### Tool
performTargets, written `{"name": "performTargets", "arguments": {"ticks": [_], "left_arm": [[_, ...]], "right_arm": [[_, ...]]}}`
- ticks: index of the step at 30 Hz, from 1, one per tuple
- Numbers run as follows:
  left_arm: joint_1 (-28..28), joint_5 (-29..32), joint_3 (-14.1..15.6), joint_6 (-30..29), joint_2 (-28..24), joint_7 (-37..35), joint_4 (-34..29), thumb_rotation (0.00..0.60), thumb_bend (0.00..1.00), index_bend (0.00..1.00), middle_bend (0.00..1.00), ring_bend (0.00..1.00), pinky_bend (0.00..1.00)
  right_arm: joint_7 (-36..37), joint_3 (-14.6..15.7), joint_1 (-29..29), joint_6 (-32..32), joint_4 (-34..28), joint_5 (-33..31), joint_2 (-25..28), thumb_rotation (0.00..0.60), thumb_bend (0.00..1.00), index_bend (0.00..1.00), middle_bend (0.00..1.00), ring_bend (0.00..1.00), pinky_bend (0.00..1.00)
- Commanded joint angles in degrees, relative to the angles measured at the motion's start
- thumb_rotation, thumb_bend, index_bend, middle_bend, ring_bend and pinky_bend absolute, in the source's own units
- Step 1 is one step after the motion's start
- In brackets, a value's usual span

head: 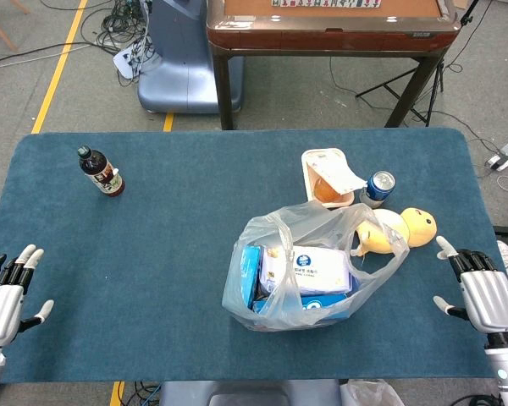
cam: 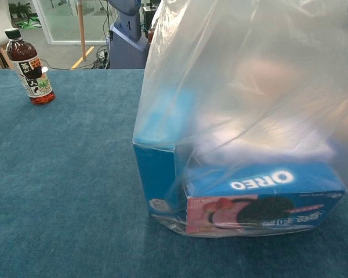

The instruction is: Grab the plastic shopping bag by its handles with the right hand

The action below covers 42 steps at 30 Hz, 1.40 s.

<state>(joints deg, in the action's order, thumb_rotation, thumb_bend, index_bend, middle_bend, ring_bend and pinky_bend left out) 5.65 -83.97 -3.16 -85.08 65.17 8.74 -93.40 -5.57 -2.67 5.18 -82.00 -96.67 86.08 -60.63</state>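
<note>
Plastic shopping bag (head: 313, 271) | well left of right hand (head: 483, 296) fingers (head: 446, 248)

The blue table (head: 169, 254) bears a plastic bag (head: 309, 271), bottle (head: 101, 172), cup (head: 330, 178), can (head: 378, 188), and plush toy (head: 402, 228).

Your left hand (head: 7, 292) has a silver-grey, ribbed metallic back plate. Its fingers (head: 17, 264) are black with white tips, and the thumb is black with a white tip. A bit of white wrist with a small blue mark shows at the bottom edge.

Your right hand (head: 481, 296) has the same build: silver-grey back plate with fine ridges, black finger segments, white tips. Its wrist cuff is pale grey-white with a small dark detail. The chest view shows no part of your body.
</note>
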Motion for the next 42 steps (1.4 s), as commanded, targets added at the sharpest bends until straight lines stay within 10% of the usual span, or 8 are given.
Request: {"name": "performTargets", "arguments": {"ticks": [1, 17, 28, 42], "left_arm": [[0.0, -0.1, 0.0, -0.1, 0.0, 0.0, -0.2, 0.600, 0.23, 0.07, 0.07, 0.11, 0.00], [-0.5, 0.0, -0.2, -1.1, -0.5, 0.6, -1.6, 0.600, 0.23, 0.07, 0.07, 0.11, 0.00], [-1.0, -0.2, 0.1, -1.7, -1.2, 1.0, -2.6, 0.600, 0.23, 0.07, 0.07, 0.11, 0.00], [-1.5, 0.1, 0.2, -1.9, -1.7, 1.6, -3.4, 0.600, 0.23, 0.07, 0.07, 0.11, 0.00]], "right_arm": [[0.7, 0.1, -0.1, -0.4, 0.3, 0.6, 0.0, 0.600, 0.00, 0.10, 0.26, 0.21, 0.23], [9.0, 0.5, 1.5, -3.5, -3.2, 9.8, 6.4, 0.600, 0.00, 0.07, 0.22, 0.17, 0.23], [24.0, 2.7, 9.5, 4.4, -7.8, 18.7, 14.6, 0.600, 0.00, 0.00, 0.04, 0.03, 0.11], [49.6, 3.7, 17.2, 1.9, -4.9, 26.3, 16.6, 0.600, 0.00, 0.00, 0.04, 0.02, 0.11]]}}
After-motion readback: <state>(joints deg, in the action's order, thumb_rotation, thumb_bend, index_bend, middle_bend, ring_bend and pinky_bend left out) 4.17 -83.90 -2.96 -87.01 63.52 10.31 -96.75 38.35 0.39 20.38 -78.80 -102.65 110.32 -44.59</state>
